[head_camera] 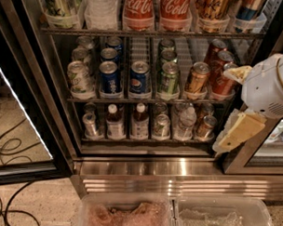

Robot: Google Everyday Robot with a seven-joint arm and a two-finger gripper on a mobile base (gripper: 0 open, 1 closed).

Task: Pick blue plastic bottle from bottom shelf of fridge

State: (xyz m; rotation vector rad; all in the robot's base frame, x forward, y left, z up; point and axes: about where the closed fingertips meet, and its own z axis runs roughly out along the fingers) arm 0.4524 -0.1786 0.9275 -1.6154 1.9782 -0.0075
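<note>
While its glass door (24,124) stands swung open to the left, the fridge (144,168) shows three wire racks of drinks above a stainless steel base. On the floor in front sit two clear plastic bins (173,204), side by side. The hand (225,111) hangs at the right edge of the opening, in front of the black frame and outside the racks; its two yellowish fingers (241,132) stand apart with nothing between them. The top rack holds six drinks in holder cups, two of them red Coca-Cola cans (138,7). The middle rack shows six cans across its front row, two of them blue Pepsi cans (139,78), with more cans lined up behind. On the bottom shelf (145,141) I count two small brown-drink bottles with white caps, one clear crinkled bottle (184,123) and three front cans (161,126). One brown-drink bottle (140,124) stands upright near the middle of that shelf, just beside its twin (114,124) on the left. It is well to the left of the hand, at about the height of the lower finger, with a can, the crinkled bottle and another can between them.
</note>
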